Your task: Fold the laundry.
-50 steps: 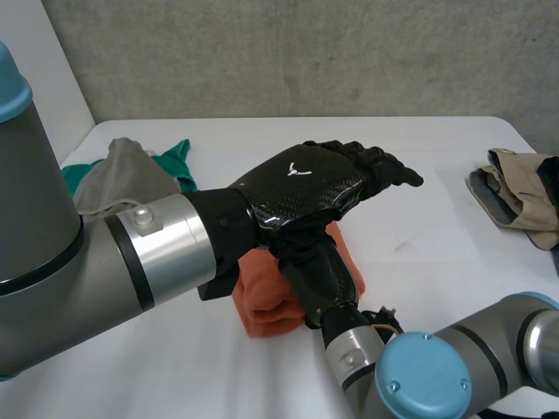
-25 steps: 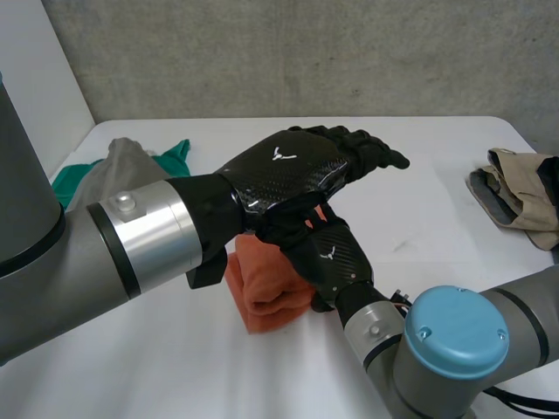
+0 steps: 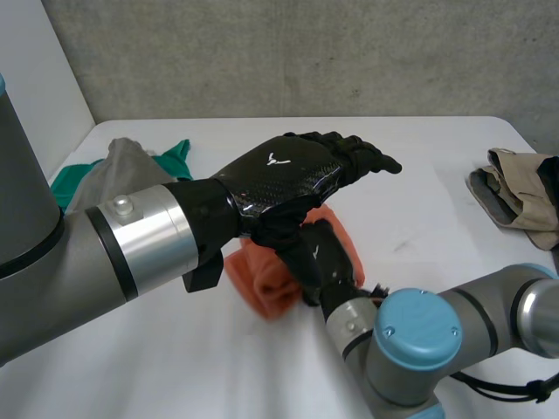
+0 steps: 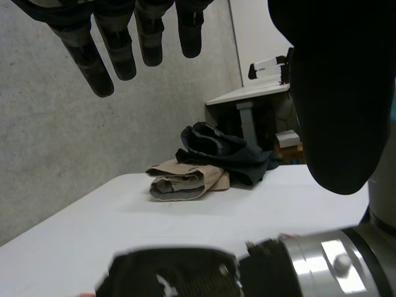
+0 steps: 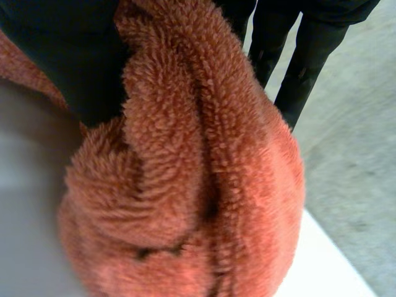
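A folded fluffy orange cloth [image 3: 266, 292] lies on the white table [image 3: 437, 157] near the front middle. My right hand [image 3: 319, 257] lies on its right part. In the right wrist view the thumb [image 5: 68, 55] and the fingers [image 5: 309, 43] pinch a thick fold of the orange cloth [image 5: 204, 185] between them. My left hand [image 3: 279, 175] hovers just above the right hand and the cloth, fingers [image 4: 117, 49] straight and spread, holding nothing. Under the left palm, the left wrist view shows the back of the right hand [image 4: 173, 278].
A heap of grey and green clothes [image 3: 131, 166] lies at the table's far left. Folded beige and dark garments [image 3: 515, 196] sit at the right edge, also seen past the left fingertips [image 4: 204, 167]. A concrete wall stands behind the table.
My right hand has turned onto the orange cloth and closed on its fold, shifting the cloth slightly. The left hand has shifted a little sideways and stays spread.
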Available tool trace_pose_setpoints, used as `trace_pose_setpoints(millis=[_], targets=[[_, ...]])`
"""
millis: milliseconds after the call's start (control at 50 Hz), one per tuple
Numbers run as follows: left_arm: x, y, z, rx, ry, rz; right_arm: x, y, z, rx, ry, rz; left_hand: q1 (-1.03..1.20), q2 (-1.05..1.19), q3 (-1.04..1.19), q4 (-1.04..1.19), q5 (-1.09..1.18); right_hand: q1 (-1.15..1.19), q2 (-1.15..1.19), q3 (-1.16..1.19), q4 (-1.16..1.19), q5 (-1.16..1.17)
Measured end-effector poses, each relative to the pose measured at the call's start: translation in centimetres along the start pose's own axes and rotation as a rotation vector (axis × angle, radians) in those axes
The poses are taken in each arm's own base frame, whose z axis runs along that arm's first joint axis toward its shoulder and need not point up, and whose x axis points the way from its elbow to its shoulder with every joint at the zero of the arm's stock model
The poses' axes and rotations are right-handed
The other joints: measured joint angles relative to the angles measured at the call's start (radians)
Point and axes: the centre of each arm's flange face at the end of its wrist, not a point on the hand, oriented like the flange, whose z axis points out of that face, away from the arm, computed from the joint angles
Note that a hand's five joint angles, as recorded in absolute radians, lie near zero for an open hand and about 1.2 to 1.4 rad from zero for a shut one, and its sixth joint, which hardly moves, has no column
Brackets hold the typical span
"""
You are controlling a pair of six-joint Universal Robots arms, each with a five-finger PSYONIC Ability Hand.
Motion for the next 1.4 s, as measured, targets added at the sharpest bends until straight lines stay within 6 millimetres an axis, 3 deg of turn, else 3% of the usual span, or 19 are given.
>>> trace_pose_setpoints(millis=[160,240,360,500,560,580,660,720,740,780,800,820,880,980,1020,1060,1160,1300,1400], targets=[[-0.3,-0.6,-0.3,0.016,-0.012,0.01,4.8,-3.1,1.5,0.117,0.157,0.056,0.0,0.0,0.0,0.0,0.0,-0.001,0.0,0.019,0.026,0.046],[-0.5,-1.6,-0.6,0.046,-0.025,0.029,9.2,-5.1,2.2,0.18,0.253,0.098,0.0,0.0,0.0,0.0,0.0,-0.001,0.017,0.032,0.036,0.054],[-0.6,-3.7,-1.2,0.113,-0.046,0.063,18.3,-7.5,2.8,0.265,0.43,0.103,0.0,0.0,0.0,0.0,0.0,-0.001,0.017,0.033,0.036,0.054],[-0.7,-5.6,-1.4,0.19,-0.068,0.06,28.6,-8.1,2.5,0.342,0.597,0.047,0.0,0.0,0.0,0.0,0.0,-0.001,0.017,0.033,0.04,0.054],[-0.7,-5.9,-1.4,0.208,-0.07,0.053,33.0,-7.6,2.0,0.367,0.653,0.016,0.0,0.0,0.0,0.0,0.0,-0.001,0.017,0.033,0.04,0.054],[-0.6,-6.1,-1.4,0.217,-0.069,0.047,35.4,-6.8,1.7,0.373,0.675,0.007,0.0,0.0,0.0,0.0,0.0,-0.001,0.023,0.042,0.044,0.054],[-0.4,-6.0,-1.2,0.224,-0.057,0.034,40.2,-3.8,1.3,0.371,0.691,-0.001,0.0,0.0,0.0,0.0,0.0,-0.001,0.024,0.043,0.046,0.054],[-0.1,-5.6,-0.9,0.218,-0.048,0.026,43.3,-0.3,0.9,0.347,0.681,0.006,0.0,0.0,0.0,0.0,0.0,-0.001,0.024,0.043,0.046,0.054],[-0.1,-5.4,-0.8,0.213,-0.044,0.022,45.0,2.6,0.5,0.321,0.666,0.013,0.0,0.0,0.0,0.0,0.0,-0.001,0.024,0.043,0.046,0.054],[0.0,-5.2,-0.7,0.207,-0.041,0.019,45.6,4.2,0.3,0.306,0.657,0.018,0.0,0.0,0.0,0.0,0.0,-0.001,0.024,0.043,0.046,0.054],[0.1,-4.7,-0.5,0.195,-0.036,0.013,46.6,8.0,-0.2,0.269,0.635,0.027,0.0,0.0,0.0,0.0,0.0,-0.001,0.024,0.043,0.046,0.054],[0.2,-4.6,-0.5,0.191,-0.035,0.011,46.7,8.5,-0.2,0.265,0.632,0.027,0.0,0.0,0.0,0.0,0.0,-0.001,0.024,0.043,0.046,0.054],[0.3,-3.8,-0.2,0.17,-0.028,0.003,47.1,14.5,-1.3,0.212,0.603,0.033,0.0,0.0,0.0,0.0,0.0,-0.001,0.024,0.043,0.046,0.054],[0.5,-2.7,0.1,0.141,-0.02,-0.003,45.6,22.4,-3.2,0.15,0.549,0.056,0.0,0.0,0.0,0.0,0.0,-0.001,0.024,0.043,0.047,0.054],[0.6,-2.6,0.2,0.136,-0.018,-0.003,45.4,22.9,-3.3,0.145,0.542,0.061,0.0,0.0,0.0,0.0,0.0,-0.001,0.024,0.043,0.047,0.054],[0.6,-2.3,0.3,0.128,-0.015,-0.002,43.6,25.9,-4.1,0.12,0.483,0.104,0.0,0.0,0.0,0.0,0.0,-0.001,0.024,0.043,0.05,0.054],[0.7,-2.1,0.5,0.123,-0.012,-0.001,42.0,27.3,-4.4,0.111,0.412,0.154,0.0,0.0,0.0,0.0,0.0,-0.001,0.024,0.043,0.051,0.054],[0.8,-2.2,0.5,0.127,-0.01,0.007,42.2,26.8,-4.4,0.129,0.393,0.167,0.0,0.0,0.0,0.0,0.0,-0.001,0.024,0.043,0.051,0.054],[0.9,-2.4,0.4,0.132,-0.009,0.011,43.4,25.0,-4.4,0.145,0.423,0.167,0.0,0.0,0.0,0.0,0.0,-0.467,-0.583,-0.562,-0.561,-0.493]])
